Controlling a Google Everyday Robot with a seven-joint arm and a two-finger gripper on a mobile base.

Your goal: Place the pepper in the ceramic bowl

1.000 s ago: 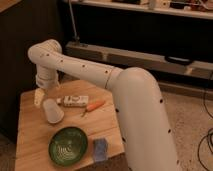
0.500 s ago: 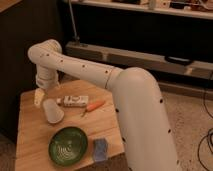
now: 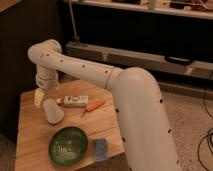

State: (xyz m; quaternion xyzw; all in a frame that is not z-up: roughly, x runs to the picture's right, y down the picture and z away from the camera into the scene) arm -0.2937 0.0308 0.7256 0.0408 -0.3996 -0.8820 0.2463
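Camera view: the gripper (image 3: 39, 96) hangs high over the far left part of the tabletop (image 3: 30, 135), just behind the upturned white cup (image 3: 52, 111). Whether it is open or closed cannot be told here, and nothing can be made out in its hold.

The pepper (image 3: 95, 106) lies flat near the middle of the tabletop, well to the right of the gripper and slightly nearer the front edge. The white box (image 3: 75, 100) sits between the two, and the pepper is just beside the box's right end. The pepper's long axis runs on a diagonal, from front-left to back-right. A thin dark end, probably the stem, points toward the front-left, and the orange body reaches toward the far right edge.

The ceramic bowl (image 3: 62, 150) stands empty near the front edge, in front of the pepper and to its left, with a blue sponge (image 3: 100, 149) just beside it. The next reach probably has to pass over the box and line up across that diagonal.
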